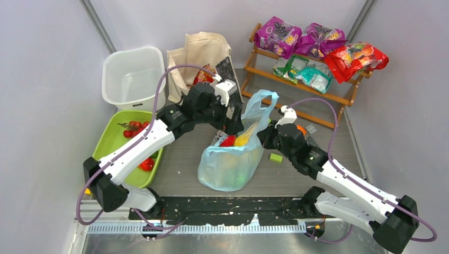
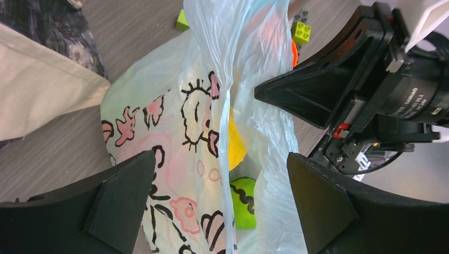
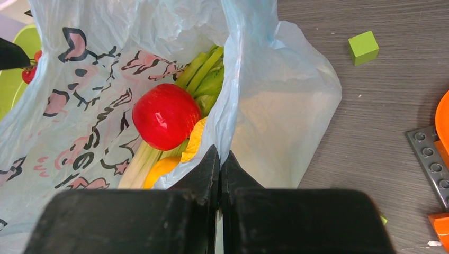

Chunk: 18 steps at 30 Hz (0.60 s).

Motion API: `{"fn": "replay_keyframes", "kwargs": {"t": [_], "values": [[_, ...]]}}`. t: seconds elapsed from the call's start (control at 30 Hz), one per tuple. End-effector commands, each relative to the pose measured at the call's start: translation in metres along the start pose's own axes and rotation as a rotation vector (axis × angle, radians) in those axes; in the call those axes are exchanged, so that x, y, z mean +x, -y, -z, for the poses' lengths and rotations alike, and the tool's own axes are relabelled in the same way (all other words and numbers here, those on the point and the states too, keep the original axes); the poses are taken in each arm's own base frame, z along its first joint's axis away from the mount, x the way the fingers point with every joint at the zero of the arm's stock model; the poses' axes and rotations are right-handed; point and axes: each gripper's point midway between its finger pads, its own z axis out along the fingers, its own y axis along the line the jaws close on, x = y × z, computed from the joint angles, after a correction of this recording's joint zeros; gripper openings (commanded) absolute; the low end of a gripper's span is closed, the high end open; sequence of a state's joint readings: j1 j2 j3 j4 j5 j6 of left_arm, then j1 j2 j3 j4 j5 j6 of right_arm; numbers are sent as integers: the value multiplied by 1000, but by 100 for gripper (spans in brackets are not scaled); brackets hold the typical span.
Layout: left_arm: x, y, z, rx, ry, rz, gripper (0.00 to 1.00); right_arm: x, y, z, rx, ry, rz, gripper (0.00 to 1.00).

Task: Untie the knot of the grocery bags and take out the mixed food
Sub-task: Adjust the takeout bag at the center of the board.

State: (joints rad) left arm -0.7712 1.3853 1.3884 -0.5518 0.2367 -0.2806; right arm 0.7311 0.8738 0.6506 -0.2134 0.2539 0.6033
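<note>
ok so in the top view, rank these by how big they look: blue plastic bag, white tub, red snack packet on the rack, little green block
1. light-blue bag and white tub: about alike; the bag stands nearer the camera, so I won't rank them
2. red snack packet
3. green block

Left tool [image 2: 222,174] spread wide, arm stretched forward-right; right tool [image 3: 219,159] pinched tight, arm angled forward-left.

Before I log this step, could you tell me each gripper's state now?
Left gripper: open around the light-blue bag, holding nothing.
Right gripper: shut on the light-blue bag's edge.
</note>
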Motion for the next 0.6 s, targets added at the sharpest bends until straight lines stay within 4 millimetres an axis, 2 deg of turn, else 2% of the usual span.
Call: {"fn": "replay_keyframes", "kwargs": {"t": [0.0, 0.1, 0.13, 0.17, 0.3, 0.4, 0.5, 0.53, 0.57], "values": [[6, -8, -1, -101, -28, -81, 100, -9, -2, 0, -8, 44, 3, 5], [23, -10, -7, -113, -97, -125, 99, -9, -3, 0, -10, 45, 4, 5], [27, -10, -9, -108, -110, -135, 95, -10, -3, 0, -9, 50, 6, 5], [33, -10, -11, -105, -126, -143, 88, -12, -3, 0, -10, 55, 5, 5], [39, -18, -10, -133, -136, -175, 37, -23, -6, 3, -10, 82, 15, 5], [16, -26, 5, -197, -72, -201, 2, -43, -10, 7, -15, 121, 38, 5], [-26, -35, 31, -257, 84, -187, 0, -68, -2, 14, 28, 163, 79, 5], [-40, -41, 43, -274, 139, -168, 0, -83, -5, 20, 27, 191, 81, 5], [-49, -46, 51, -283, 179, -148, 0, -90, 5, 23, 59, 200, 95, 5]]}}
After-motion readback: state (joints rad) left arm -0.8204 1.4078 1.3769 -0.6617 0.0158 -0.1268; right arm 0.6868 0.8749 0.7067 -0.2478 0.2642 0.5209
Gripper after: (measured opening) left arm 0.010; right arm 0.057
